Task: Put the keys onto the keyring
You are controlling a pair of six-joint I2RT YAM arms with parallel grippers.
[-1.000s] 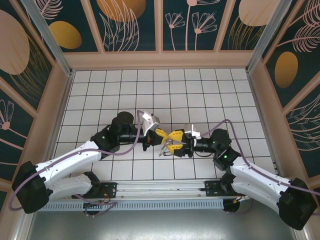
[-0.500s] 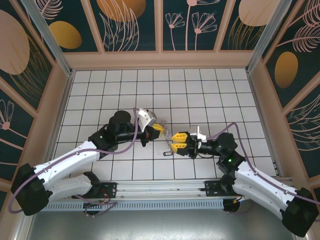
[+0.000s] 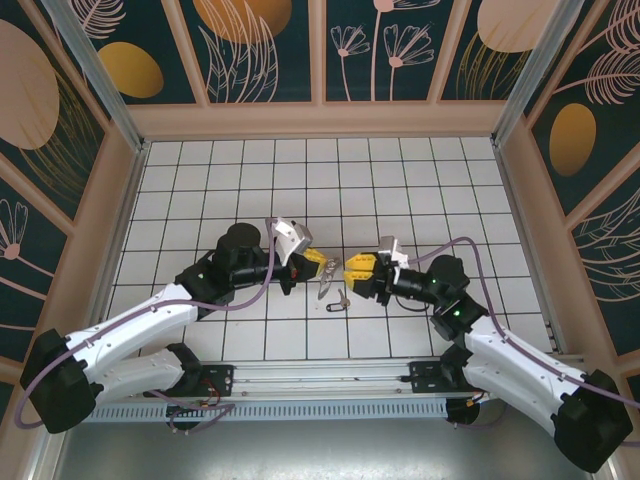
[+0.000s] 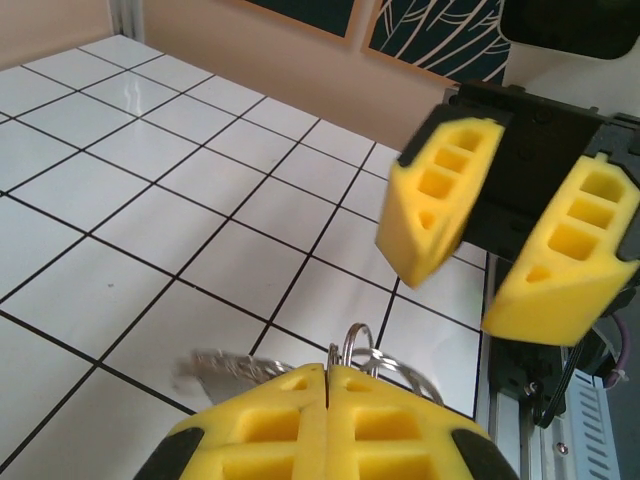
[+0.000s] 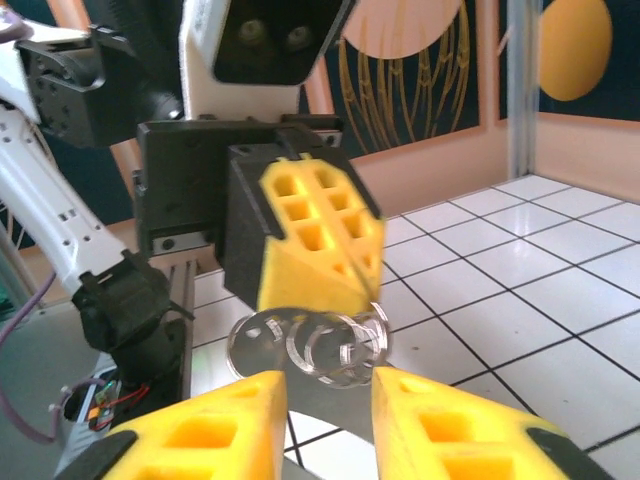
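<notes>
The key, tiny and silvery with a dark oval loop, lies flat on the white tiled floor, nearest the arm bases and under the gap between the two pincers. Just beyond it, the left gripper is clenched on the keyring, whose wire coils jut past its yellow pads. The right gripper faces it, released, its fingers spread and empty. The right one probably needs to drop to the key and pinch its blade, leaving the loop free, while the left holds the ring steady. No brand, label or writing is legible, out to the leaf-patterned walls.
</notes>
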